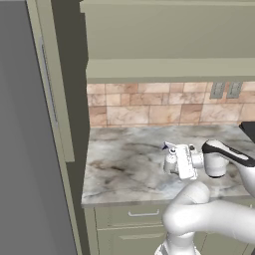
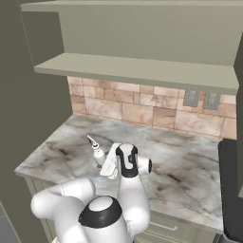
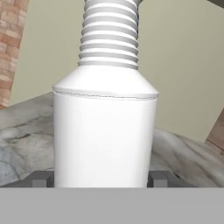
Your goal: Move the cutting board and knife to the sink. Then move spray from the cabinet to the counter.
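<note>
Gripper fingers sit on either side of the spray — the white bottle stands upright between them, apparently clasped, though contact at the pads is hard to confirm. It hangs low over the marble counter, left of the arm's wrist — below the cabinet shelf.
</note>
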